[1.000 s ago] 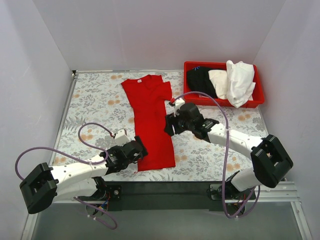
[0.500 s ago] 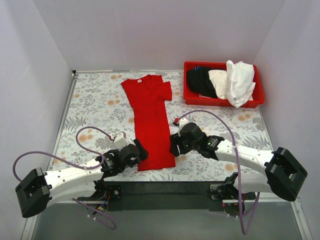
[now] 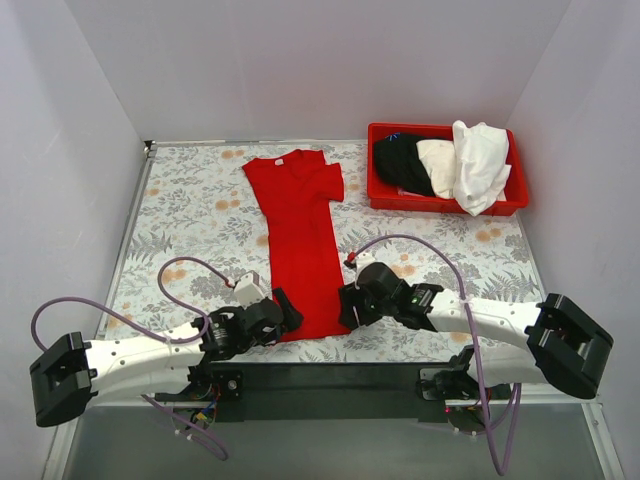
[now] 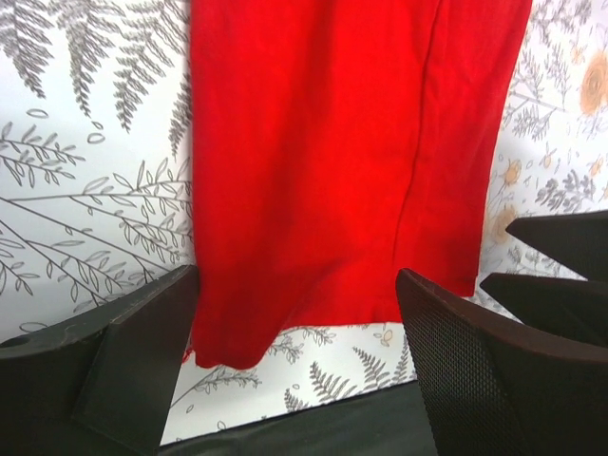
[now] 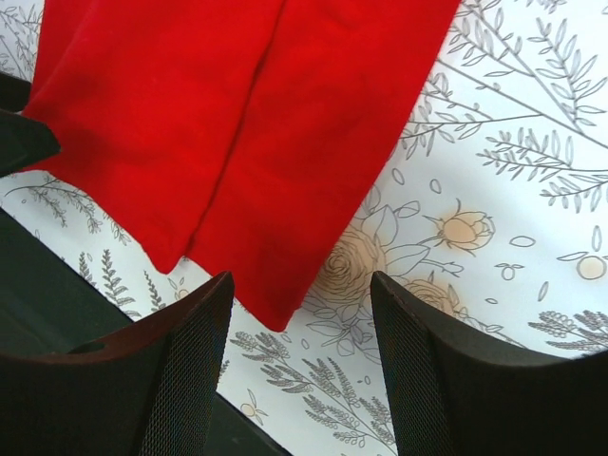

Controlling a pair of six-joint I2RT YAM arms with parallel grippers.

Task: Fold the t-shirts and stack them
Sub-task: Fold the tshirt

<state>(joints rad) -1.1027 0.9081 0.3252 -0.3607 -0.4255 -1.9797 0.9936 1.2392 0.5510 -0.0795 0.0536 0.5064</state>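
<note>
Jaws, left and right, spread empty at hem of one red t-shirt [image 3: 300, 240]; three other t-shirts [image 3: 480, 165] in one bin [image 3: 445, 207]

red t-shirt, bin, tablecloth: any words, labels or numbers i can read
None can be read.
The red t-shirt carries a small white neck label, too small to read.
The red bin and the floral tablecloth show no lettering.

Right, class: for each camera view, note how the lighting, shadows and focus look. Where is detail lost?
Top external: even, soft light, hardly any shadow, all sharp. Left wrist: the red t-shirt is so saturated that its folds show only faintly; the left gripper's fingers go near black. Right wrist: the table print is crisp.
</note>
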